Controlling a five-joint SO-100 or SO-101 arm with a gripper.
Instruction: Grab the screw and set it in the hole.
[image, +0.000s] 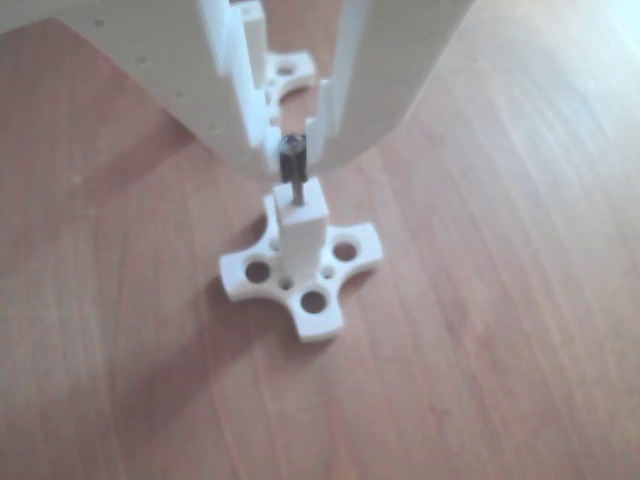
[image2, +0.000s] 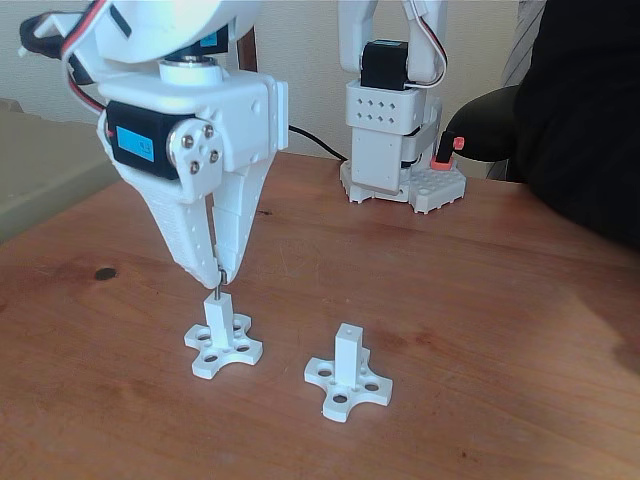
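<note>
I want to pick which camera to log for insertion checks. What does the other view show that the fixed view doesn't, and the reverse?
The other view looks down between the fingers of the end effector: the dark head of the screw is pinched there, and its shaft meets the top face of the post at the hole. The fixed view shows the whole of a second fixture with an empty post, and adds the arm's base and a person's dark sleeve. Both show the shut end effector over the cross-shaped fixture on the wooden table.

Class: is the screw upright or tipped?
Upright: the screw hangs vertically from the pincer, tip at the hole in the post.
</note>
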